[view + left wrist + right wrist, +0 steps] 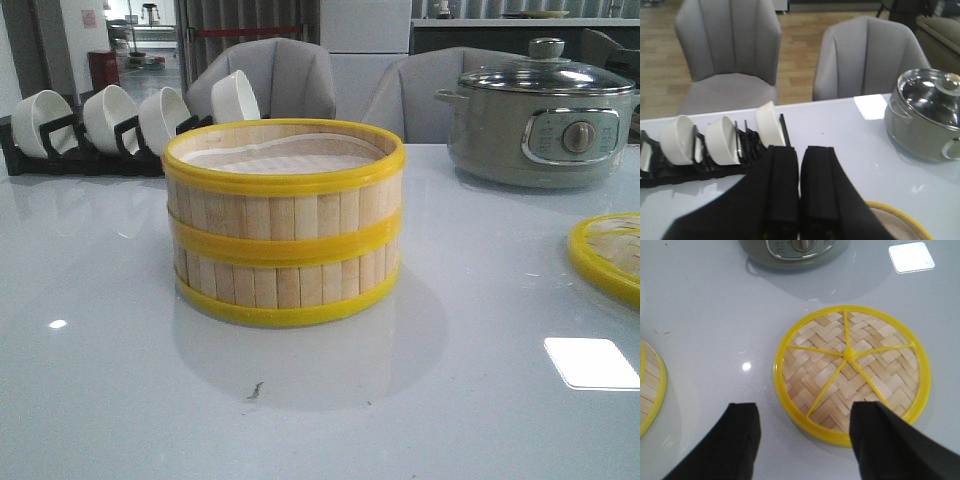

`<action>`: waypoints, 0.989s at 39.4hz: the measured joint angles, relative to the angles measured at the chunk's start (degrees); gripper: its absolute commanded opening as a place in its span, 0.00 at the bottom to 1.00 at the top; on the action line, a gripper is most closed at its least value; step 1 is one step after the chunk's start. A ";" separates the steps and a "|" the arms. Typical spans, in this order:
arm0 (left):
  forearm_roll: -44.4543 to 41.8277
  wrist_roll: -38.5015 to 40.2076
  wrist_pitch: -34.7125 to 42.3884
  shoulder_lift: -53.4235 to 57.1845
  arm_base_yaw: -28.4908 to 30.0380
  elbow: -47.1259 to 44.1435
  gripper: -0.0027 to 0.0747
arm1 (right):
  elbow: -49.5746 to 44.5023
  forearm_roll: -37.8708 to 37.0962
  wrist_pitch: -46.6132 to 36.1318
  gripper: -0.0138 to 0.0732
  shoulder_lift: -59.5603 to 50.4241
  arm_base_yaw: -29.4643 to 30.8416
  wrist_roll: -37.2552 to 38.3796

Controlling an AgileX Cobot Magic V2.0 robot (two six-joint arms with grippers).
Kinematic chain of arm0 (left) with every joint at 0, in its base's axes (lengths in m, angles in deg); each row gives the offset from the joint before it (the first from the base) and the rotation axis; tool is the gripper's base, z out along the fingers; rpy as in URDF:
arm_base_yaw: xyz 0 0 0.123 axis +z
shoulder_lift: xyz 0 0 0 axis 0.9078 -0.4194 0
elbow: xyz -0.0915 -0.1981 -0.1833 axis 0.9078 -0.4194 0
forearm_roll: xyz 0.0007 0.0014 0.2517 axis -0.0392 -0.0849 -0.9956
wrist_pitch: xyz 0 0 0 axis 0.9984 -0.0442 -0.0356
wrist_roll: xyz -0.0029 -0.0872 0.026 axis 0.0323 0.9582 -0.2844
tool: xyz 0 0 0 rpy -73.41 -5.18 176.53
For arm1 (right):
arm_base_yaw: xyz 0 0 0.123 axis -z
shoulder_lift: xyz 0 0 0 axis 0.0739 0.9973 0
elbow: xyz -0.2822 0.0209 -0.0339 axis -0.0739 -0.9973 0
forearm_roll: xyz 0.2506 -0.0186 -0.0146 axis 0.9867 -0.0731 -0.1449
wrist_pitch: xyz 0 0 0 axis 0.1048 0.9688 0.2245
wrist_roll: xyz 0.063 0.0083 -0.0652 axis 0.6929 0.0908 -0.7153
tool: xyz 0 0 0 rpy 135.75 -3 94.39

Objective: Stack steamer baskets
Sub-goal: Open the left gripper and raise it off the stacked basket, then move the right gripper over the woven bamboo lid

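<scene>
Two steamer baskets (284, 222) stand stacked at the centre of the desk (100, 380), one squarely on the other, rims aligned and upright. By that arrangement the stacking appears complete.

Left claw (800, 200): fingers closed against each other, nothing held. It hovers above the near-left side of the stack; a section of the stack's yellow rim shows just beside it in the left wrist view. Beyond it lie a black rack of white bowls (722, 140) and the grey cooker (925, 120), far right.

Right claw (805, 440): fingers spread wide, nothing held. It hangs above the near edge of the woven lid (852, 372), which lies flat on the desk to the right of the stack, well apart from it.

Governing relation: the lid lies directly below and ahead of the right claw, and the stack lies to its left. The right arm is the nearer arm to the lid. If the lid is to cap the stack, a leftward carry would be required.
</scene>
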 measured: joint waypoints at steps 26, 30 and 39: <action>-2.23 0.34 13.30 40.58 3.47 -49.64 0.15 | 0.00 0.00 0.79 0.74 0.00 0.00 0.10; -2.38 0.34 15.30 46.25 3.47 -55.91 0.15 | 0.00 0.00 1.02 0.74 0.00 0.00 0.10; -2.41 0.59 19.19 56.93 3.47 -68.81 0.15 | 0.00 0.00 1.02 0.74 0.00 0.00 0.10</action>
